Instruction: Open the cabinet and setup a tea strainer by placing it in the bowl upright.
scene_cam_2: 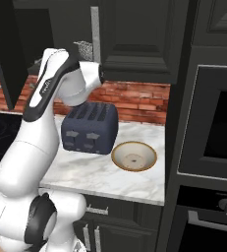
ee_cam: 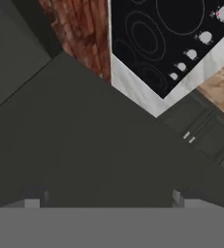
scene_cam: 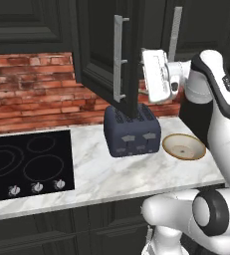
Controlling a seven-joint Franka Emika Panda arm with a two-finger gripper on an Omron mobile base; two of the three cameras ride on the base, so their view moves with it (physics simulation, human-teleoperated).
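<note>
Tea strainer (scene_cam_2: pixel 85 49) shows in the right base view as a small silver mesh shape inside the cabinet (scene_cam: pixel 106 45), just behind the arm's upper wrist; its handle is too small to make out, so I can't give its long axis with confidence. One cabinet door (scene_cam: pixel 129 64) stands swung out edge-on over the toaster (scene_cam: pixel 132 130), its silver bar handle (scene_cam: pixel 118 57) vertical. The tool (ee_cam: pixel 108 196) sits up at cabinet height, beside that open door, its fingers spread wide with nothing between them, facing a flat dark panel in the hand view. The strainer seems to lie just beside and behind the tool, deeper in the cabinet. Bowl (scene_cam: pixel 184 146) waits empty on the tabletop (scene_cam: pixel 91 169), right of the toaster and well below the tool.
</note>
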